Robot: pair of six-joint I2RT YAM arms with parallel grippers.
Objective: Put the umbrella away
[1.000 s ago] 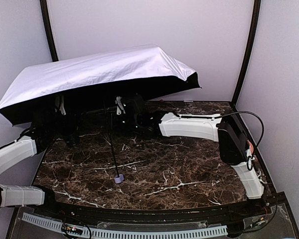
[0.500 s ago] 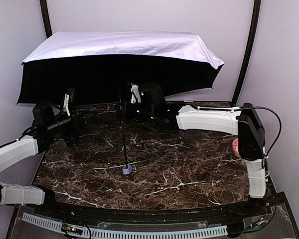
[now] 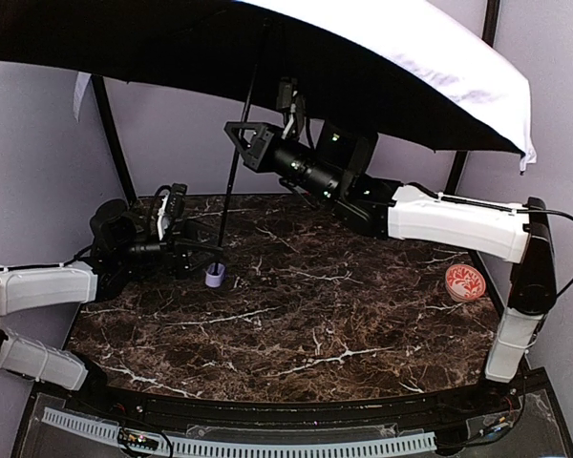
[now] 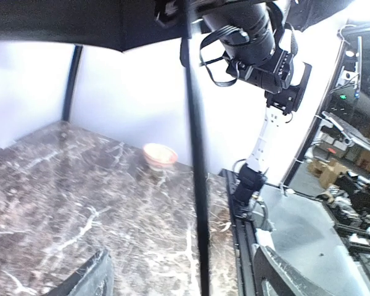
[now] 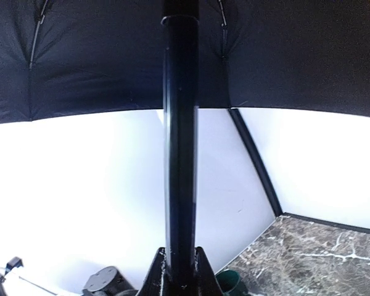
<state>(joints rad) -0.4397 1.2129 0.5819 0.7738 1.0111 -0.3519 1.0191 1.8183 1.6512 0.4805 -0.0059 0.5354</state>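
Note:
The umbrella is open and held high; its black-lined canopy fills the top of the top view, with pale fabric showing on the right. Its thin black shaft slants down to the small lavender handle, just above the table. My right gripper is shut on the upper shaft, fingers pressed against both sides. My left gripper sits low by the handle, open. In the left wrist view the shaft runs between its wide-apart fingers without touching them.
A small red-and-white patterned bowl stands on the dark marble table near the right edge, also visible as the bowl in the left wrist view. Black corner posts stand at the back. The canopy overhangs both arms.
The right arm has raised the umbrella from lying low over the table to high overhead. The handle swung left, and the left gripper came around the lower shaft.

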